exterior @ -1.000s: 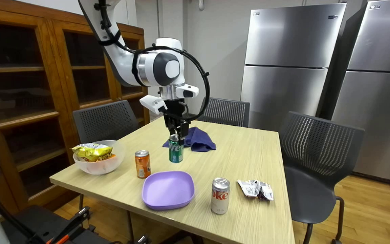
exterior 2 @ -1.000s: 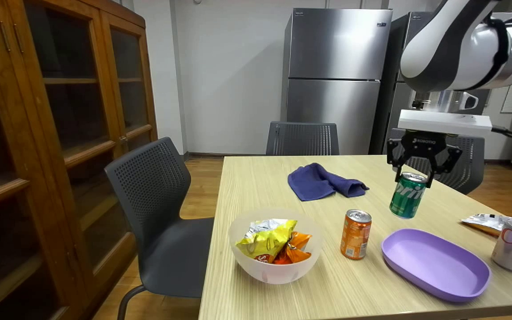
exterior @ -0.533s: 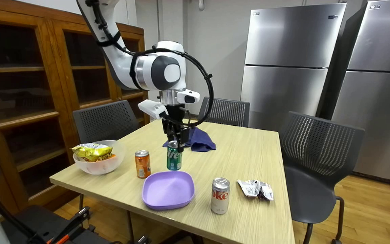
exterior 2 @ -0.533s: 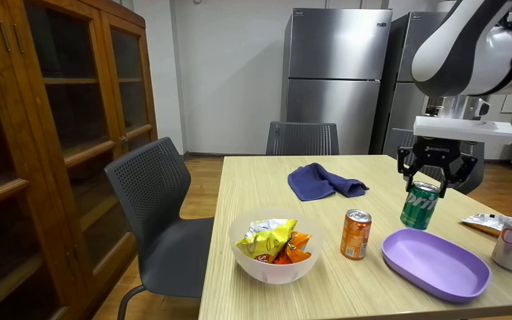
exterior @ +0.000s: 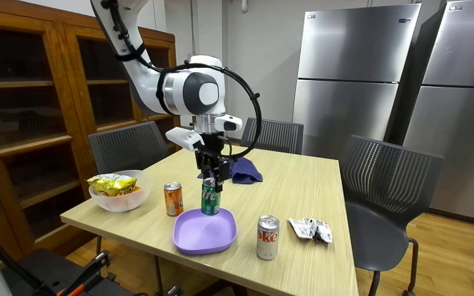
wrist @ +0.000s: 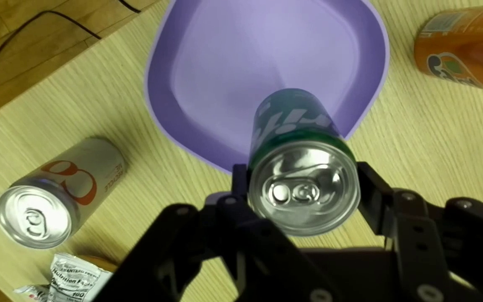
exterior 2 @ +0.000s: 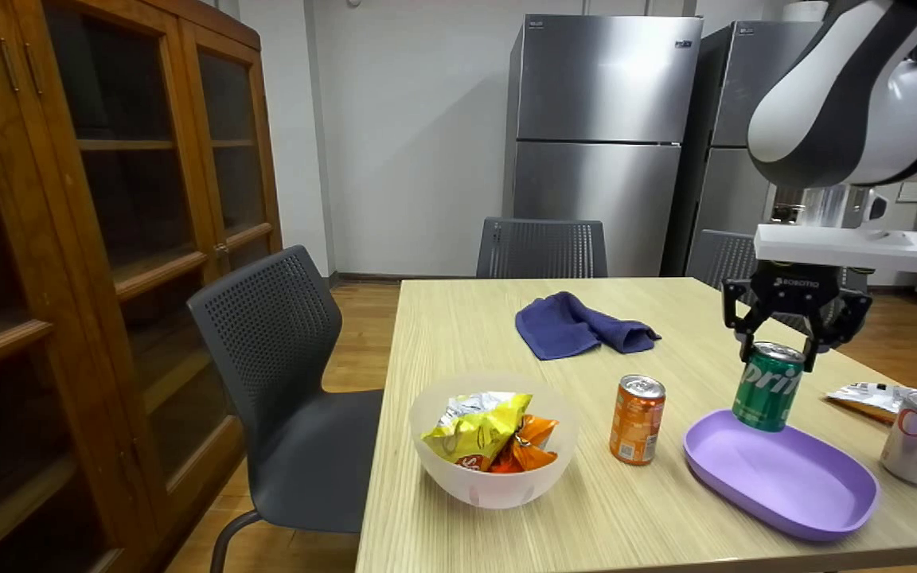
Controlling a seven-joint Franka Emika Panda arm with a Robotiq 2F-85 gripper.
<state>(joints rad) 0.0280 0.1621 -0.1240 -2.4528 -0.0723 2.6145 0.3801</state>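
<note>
The gripper [exterior 2: 777, 356] grips a green can [exterior 2: 767, 394] near its top, the jaws parted just as far as the can's width and pressed to both of its sides. The can leans slightly in an exterior view, and in both exterior views its base shows against the rim of a purple plate [exterior 2: 801, 485]; whether the two touch cannot be told. In the wrist view the can's silver top faces the camera, with the plate beyond. An orange can [exterior 2: 637, 420] stands upright close beside the plate, between it and a frosted bowl [exterior 2: 498, 492] that holds a yellow snack bag [exterior 2: 482, 434] and an orange snack bag [exterior 2: 528, 450]. On the plate's opposite side a silver Coke can [exterior: 267, 244] stands upright, near a crumpled silver wrapper [exterior: 309, 228]. A dark blue cloth [exterior 2: 558, 328] lies bunched farther back on the pale wooden table [exterior: 294, 189], with dark chairs [exterior: 393, 176] about it.
</note>
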